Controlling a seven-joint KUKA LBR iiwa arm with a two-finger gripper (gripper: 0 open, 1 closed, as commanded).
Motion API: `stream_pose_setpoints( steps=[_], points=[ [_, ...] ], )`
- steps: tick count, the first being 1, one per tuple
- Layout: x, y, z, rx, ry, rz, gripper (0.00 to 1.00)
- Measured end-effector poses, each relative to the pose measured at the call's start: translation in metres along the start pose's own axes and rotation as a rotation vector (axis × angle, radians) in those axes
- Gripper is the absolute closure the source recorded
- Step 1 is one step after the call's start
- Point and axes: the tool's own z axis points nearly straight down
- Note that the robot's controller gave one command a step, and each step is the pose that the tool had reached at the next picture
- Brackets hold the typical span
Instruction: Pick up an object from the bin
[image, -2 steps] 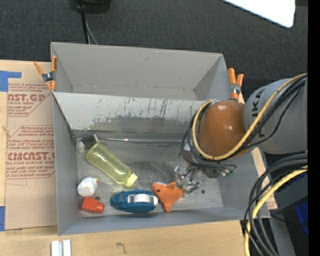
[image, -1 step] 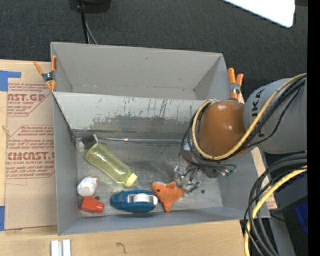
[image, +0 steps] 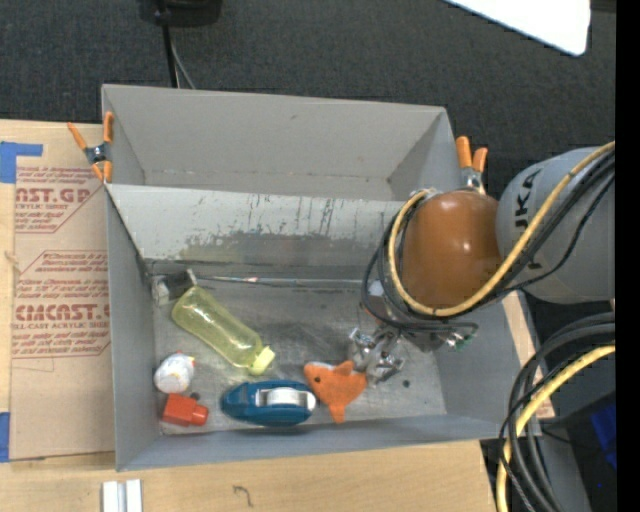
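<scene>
The small orange toy (image: 335, 384), shaped rather like a fish with a tail or fin pointing down, lies on the floor of the bin (image: 270, 130) towards the front, right of the middle. It looks light and is probably rubbery or thin plastic, so it should lift with little effort. Its uneven outline and thin fins could let it twist or slip out of a pinch, so the plump middle of the body seems the safest place to take hold. The gripper (image: 374, 356) hangs just beside the toy's upper right end, very close to it or touching. Whether it is spread or pressed together cannot be told from here, and nothing can be seen held in it. Above it sits the arm's rounded orange cover (image: 445, 250). Just left of the toy, almost touching it, lies a blue oval thing with a white top (image: 268, 402), which a wide approach might nudge. Farther left are a yellow bottle (image: 220, 328) lying aslant, a small white ball (image: 173, 374) and a red block (image: 184, 409), all well apart from the gripper.
</scene>
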Motion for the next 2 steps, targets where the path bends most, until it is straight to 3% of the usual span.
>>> stream_pose_setpoints(
  steps=[1,2],
  points=[
    [-0.0084,-0.0057,-0.0211,0.006,-0.005,-0.006,1.0],
    [-0.0064,0.0004,-0.0303,0.002,-0.001,-0.006,1.0]
  ],
)
